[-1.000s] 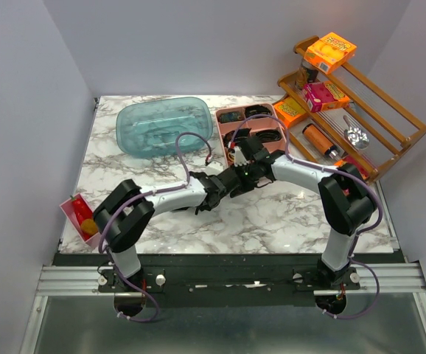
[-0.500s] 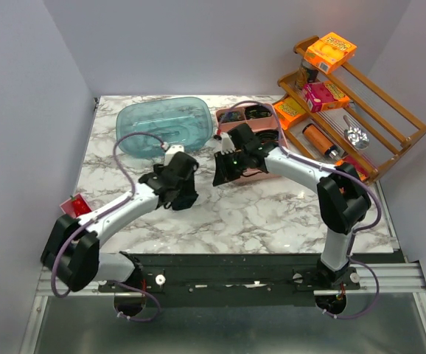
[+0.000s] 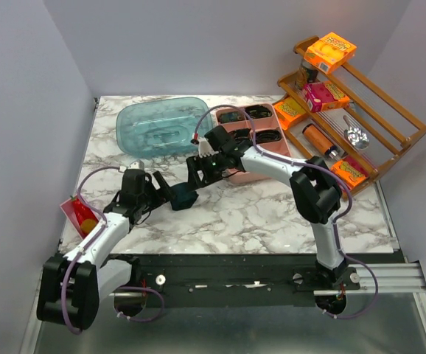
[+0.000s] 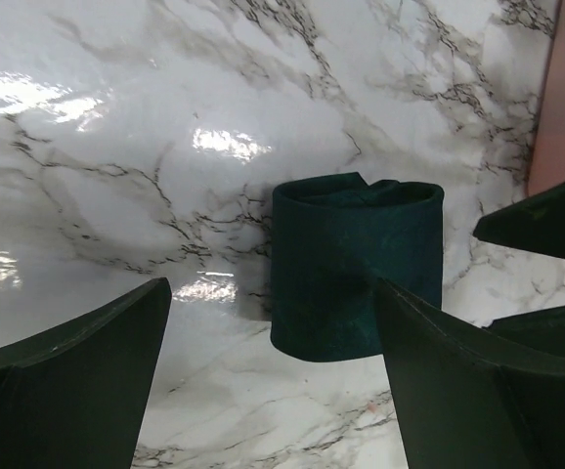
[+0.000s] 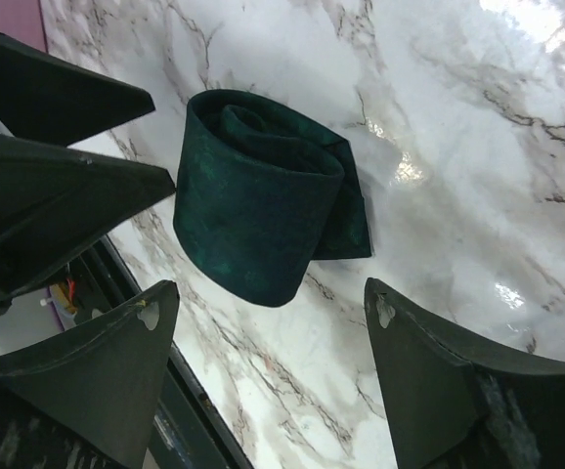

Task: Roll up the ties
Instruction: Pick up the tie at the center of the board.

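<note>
A dark teal-green tie (image 3: 185, 198), rolled into a coil, lies loose on the marble table (image 3: 272, 214). My left gripper (image 3: 166, 194) points at it from the left, open. In the left wrist view the coil (image 4: 356, 264) sits just beyond the spread fingers (image 4: 77, 381) of my left gripper (image 4: 269, 305). My right gripper (image 3: 196, 172) hovers just behind the coil, open. In the right wrist view the coil (image 5: 258, 210) lies ahead of my right gripper (image 5: 271, 315), untouched. Several dark coiled ties (image 3: 268, 137) fill the pink tray (image 3: 251, 174).
A clear blue tub (image 3: 161, 131) stands at the back left, next to the pink tray. A wooden rack (image 3: 390, 140) with orange and pink boxes rises at the right. A pink holder (image 3: 80, 215) sits at the table's left edge.
Both grippers have opened and let go of the coil, which now lies on the table. The left arm has pulled back to the left; the right gripper has moved left.
</note>
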Available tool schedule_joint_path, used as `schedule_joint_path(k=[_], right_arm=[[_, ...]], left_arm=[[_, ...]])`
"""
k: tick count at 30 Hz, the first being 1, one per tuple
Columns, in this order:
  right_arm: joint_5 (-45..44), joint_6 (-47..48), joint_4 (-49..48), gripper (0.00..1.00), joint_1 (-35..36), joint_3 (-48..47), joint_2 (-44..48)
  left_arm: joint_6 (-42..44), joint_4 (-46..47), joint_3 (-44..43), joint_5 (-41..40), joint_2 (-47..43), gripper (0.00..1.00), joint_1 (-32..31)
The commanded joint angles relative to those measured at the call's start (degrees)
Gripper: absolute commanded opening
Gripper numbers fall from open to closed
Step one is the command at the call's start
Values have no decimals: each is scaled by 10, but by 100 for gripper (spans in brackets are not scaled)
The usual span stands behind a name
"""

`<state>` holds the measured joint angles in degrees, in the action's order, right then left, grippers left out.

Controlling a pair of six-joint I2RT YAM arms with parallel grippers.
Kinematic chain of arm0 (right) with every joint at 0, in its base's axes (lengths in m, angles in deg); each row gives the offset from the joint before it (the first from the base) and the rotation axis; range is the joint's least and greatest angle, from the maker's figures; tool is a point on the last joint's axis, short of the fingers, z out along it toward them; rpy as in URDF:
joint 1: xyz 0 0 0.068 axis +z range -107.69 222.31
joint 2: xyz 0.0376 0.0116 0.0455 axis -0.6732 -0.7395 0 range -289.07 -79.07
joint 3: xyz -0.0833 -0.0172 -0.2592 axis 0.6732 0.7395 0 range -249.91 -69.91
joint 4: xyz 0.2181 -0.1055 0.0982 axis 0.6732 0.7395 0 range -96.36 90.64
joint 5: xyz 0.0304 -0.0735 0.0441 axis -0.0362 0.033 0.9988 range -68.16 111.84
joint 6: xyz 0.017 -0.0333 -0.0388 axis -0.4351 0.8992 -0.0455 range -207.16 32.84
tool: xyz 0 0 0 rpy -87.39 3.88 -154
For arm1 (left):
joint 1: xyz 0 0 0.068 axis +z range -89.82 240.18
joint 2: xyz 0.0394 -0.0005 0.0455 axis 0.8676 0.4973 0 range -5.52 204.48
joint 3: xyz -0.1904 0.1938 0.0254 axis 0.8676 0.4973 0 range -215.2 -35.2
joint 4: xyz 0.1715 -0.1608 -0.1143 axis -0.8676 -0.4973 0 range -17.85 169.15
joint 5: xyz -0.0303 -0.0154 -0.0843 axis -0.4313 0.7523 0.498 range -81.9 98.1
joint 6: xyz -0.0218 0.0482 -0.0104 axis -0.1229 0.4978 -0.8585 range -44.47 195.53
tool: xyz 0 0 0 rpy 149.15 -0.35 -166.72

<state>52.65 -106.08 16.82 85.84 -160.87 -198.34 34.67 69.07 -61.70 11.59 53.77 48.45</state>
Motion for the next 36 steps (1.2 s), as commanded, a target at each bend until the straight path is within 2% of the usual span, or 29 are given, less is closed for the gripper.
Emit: schedule_joint_path(k=[1,5,11,14,17,23,36], right_arm=[[13,-15,1,85,6,-21,-26],[9,-18,0,85,7,-27,-43],[0,-28,-1,81,7,-38,-66],[-4,-30,0,72,7,-43,-77],[-6,-31,1,70,7,-44,-83],[-6,-29,1,55,7,-39,-85],[55,-9,-4,51,2,-65,-115]], left_arm=[[-26,136,53,137,-8,95,31],[-34,223,87,180,11,96,46],[-40,288,116,190,45,98,50],[-40,316,124,195,68,97,51],[-48,355,131,205,90,96,51],[-55,414,141,219,130,94,52],[-80,595,149,279,258,83,52]])
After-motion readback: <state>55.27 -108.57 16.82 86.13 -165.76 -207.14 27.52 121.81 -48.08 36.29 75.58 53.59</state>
